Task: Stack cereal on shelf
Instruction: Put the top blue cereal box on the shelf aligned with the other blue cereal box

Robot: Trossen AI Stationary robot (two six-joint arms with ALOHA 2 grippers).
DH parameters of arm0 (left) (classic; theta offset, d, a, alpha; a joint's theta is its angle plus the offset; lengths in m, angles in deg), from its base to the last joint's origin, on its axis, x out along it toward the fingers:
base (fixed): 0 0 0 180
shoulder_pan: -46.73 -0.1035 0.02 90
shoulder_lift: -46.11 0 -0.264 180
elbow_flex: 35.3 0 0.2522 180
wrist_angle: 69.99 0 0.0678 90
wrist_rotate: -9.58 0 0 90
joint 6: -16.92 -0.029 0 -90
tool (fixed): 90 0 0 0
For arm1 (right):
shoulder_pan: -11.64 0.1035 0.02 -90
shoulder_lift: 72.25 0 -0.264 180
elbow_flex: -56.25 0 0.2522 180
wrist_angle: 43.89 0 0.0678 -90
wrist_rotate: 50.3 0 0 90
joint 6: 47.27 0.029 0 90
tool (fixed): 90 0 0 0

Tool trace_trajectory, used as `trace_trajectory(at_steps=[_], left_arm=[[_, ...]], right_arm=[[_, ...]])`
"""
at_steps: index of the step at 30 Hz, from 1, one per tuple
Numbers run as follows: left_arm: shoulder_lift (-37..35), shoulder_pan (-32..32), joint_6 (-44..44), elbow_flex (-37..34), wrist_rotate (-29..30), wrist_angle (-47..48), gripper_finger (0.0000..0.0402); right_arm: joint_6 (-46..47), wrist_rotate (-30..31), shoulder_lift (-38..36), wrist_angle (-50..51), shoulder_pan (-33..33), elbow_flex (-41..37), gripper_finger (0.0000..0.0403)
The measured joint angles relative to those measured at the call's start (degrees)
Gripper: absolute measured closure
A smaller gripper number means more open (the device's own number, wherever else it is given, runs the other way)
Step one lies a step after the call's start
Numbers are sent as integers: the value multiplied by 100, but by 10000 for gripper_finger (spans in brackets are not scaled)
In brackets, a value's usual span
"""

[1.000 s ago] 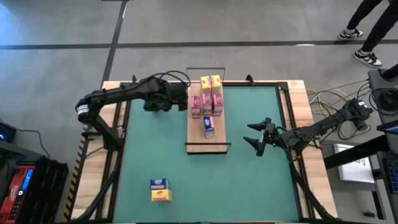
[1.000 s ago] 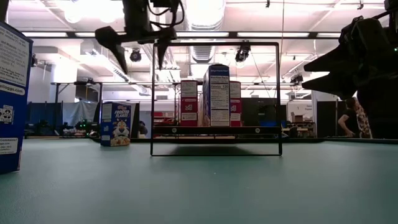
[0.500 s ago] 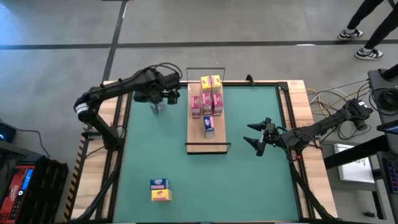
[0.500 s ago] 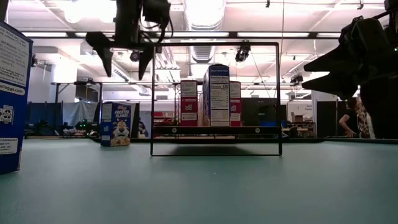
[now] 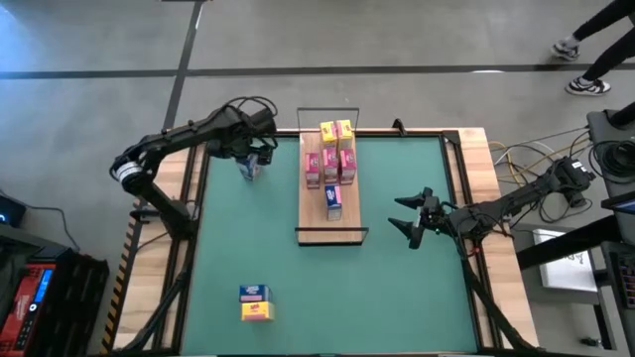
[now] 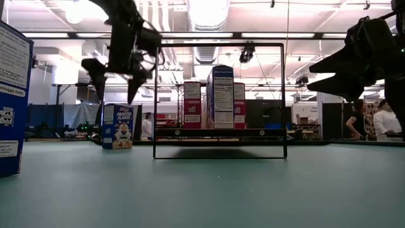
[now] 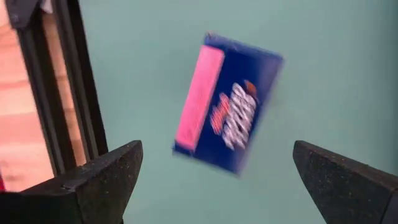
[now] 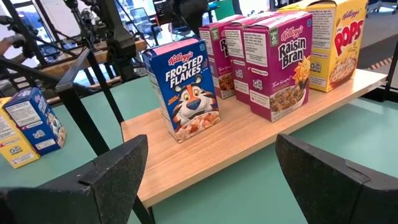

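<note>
My left gripper is open and points down over a blue cereal box that stands alone on the green table left of the shelf, a pink side facing up in the left wrist view. Its fingers are above the box and apart from it. The wooden shelf carries several boxes: yellow ones at the far end, magenta ones in the middle, a blue one nearest. My right gripper is open, right of the shelf's near end, facing it.
Two more boxes, a blue one and a yellow one, stand near the table's near-left corner; they show at the side of the right wrist view. Black wire frames close the shelf's short ends. People stand in the room beyond the table.
My left gripper has moved away from the shelf toward the table's left edge, kept its fingers pointing down and come down over the lone blue box. It has stayed open. The right arm has kept still.
</note>
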Motion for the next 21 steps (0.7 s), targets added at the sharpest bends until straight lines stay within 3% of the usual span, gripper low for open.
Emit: trace_trajectory(at_steps=[6, 12, 21], left_arm=[[0, -581, -703, -538, -315, -911, 4], [0, -805, -802, -1004, -478, -1480, 20], [0, -806, -823, -1040, -516, -1540, 135]], right_arm=[[0, 0, 0, 0, -1, 0, 62], [0, 0, 0, 0, 1, 0, 62], [0, 0, 0, 0, 1, 0, 62]])
